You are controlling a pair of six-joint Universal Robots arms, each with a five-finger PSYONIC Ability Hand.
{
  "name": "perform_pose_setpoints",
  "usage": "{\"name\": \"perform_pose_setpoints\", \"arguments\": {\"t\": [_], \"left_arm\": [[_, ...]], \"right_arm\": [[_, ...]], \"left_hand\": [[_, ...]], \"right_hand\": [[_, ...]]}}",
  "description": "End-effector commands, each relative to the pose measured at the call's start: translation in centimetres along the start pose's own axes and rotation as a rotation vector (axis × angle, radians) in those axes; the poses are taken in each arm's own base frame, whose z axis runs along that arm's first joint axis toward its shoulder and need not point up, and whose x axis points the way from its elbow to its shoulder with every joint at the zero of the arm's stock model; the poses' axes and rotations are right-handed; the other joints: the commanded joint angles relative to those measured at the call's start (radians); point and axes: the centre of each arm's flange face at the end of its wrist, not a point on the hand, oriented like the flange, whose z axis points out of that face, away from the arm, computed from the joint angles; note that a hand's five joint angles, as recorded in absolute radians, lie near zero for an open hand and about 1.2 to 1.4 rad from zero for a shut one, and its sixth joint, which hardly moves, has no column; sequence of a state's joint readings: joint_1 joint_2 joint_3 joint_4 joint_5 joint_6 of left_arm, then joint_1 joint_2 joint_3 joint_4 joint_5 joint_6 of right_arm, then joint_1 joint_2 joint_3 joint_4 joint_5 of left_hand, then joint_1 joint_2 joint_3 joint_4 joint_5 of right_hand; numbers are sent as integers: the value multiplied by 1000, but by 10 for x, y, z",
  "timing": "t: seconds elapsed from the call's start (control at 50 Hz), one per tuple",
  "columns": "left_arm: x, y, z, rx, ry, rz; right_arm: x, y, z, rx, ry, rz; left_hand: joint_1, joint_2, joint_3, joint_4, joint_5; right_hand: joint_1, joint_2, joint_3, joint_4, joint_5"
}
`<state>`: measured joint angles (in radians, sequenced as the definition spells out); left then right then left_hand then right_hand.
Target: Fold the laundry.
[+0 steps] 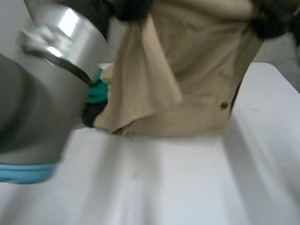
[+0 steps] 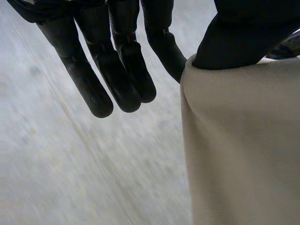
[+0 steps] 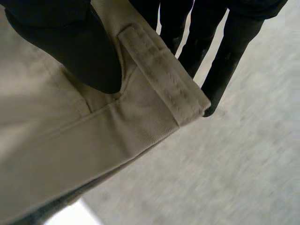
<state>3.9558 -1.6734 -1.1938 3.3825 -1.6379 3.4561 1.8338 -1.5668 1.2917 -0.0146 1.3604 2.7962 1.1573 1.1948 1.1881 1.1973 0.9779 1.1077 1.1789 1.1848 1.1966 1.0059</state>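
A beige garment (image 1: 197,70) with a small button hangs between my two hands above the white table (image 1: 187,187); its lower edge reaches the tabletop. My left hand (image 1: 131,8) holds one upper corner. In the left wrist view its thumb (image 2: 243,37) presses the beige cloth (image 2: 243,154) against a finger, while the other fingers (image 2: 117,79) hang straight beside it. My right hand (image 1: 272,21) holds the other upper corner. There the thumb (image 3: 70,47) pinches the waistband (image 3: 70,150) next to a belt loop (image 3: 159,70), with the fingers (image 3: 225,61) behind the cloth.
A green and dark piece of cloth (image 1: 96,96) lies on the table behind the garment, beside my left arm (image 1: 42,93), which rises large in the foreground. Bare white tabletop stretches in front of the garment and to its right.
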Motion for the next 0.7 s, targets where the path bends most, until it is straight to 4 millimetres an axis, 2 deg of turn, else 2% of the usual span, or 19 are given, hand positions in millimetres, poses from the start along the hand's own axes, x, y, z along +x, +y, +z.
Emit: {"name": "perform_pose_setpoints", "arguments": {"t": [0.02,0.04,0.08,0.16,0.2,0.24,0.26,0.32,0.36,0.4,0.42,0.44,0.5,0.52,0.54,0.56,0.6,0.68,0.7], "left_arm": [[-28,-75,-5,109,-37,0],[-34,-87,-6,131,-38,4],[-38,-94,-6,145,-37,12],[-49,-94,0,156,-39,43],[-57,-80,8,133,-44,68],[-59,-63,15,97,-39,80],[-58,-35,25,39,-26,86],[-54,22,41,-70,4,88],[-52,48,46,-118,18,89],[-49,77,52,-159,28,87],[-47,104,59,-183,34,88],[-46,117,61,-192,38,89],[-41,184,73,-210,63,87],[-41,194,74,-209,66,88],[-41,214,78,-201,76,90],[-40,226,79,-197,85,91],[-40,250,85,-161,95,95],[-56,274,105,-69,36,129],[-58,277,107,-57,28,134]], "right_arm": [[26,-82,-24,136,47,24],[27,-88,-26,149,50,32],[29,-98,-28,176,55,53],[30,-98,-26,172,52,89],[29,-88,-21,143,46,109],[22,-58,-3,61,23,158],[20,-48,2,36,18,174],[11,-10,20,-55,-3,236],[6,6,26,-94,-13,263],[-4,36,38,-154,-20,296],[-9,47,42,-171,-26,306],[-22,65,49,-188,-38,324],[-46,93,58,-216,-52,320],[-62,113,64,-229,-48,319],[-64,118,65,-231,-42,319],[-73,134,71,-234,-26,316],[-81,150,77,-225,-6,314],[-91,176,96,-146,67,303],[-94,178,104,-96,87,300]], "left_hand": [[239,201,208,199,244],[239,201,208,199,244],[239,201,208,199,244],[239,201,208,199,244],[239,201,208,199,244],[239,201,208,199,244],[239,201,208,199,244],[239,201,208,199,244],[239,201,208,199,244],[239,201,208,199,244],[239,201,208,199,244],[239,201,208,199,244],[239,201,208,199,244],[239,201,208,199,244],[239,201,208,199,244],[239,201,208,199,244],[239,201,208,199,244],[239,201,208,199,244],[231,193,200,191,236]], "right_hand": [[289,217,211,200,216],[289,217,211,200,216],[289,217,211,200,216],[289,217,211,200,216],[289,217,211,200,216],[289,217,211,200,216],[289,217,211,200,216],[289,217,211,200,216],[289,217,211,200,216],[289,217,211,200,216],[289,217,211,200,216],[289,217,211,200,216],[289,217,211,200,216],[289,217,211,200,216],[289,217,211,200,216],[289,217,211,200,216],[289,217,211,200,216],[289,217,211,200,216],[-123,-194,-200,-212,-196]]}}
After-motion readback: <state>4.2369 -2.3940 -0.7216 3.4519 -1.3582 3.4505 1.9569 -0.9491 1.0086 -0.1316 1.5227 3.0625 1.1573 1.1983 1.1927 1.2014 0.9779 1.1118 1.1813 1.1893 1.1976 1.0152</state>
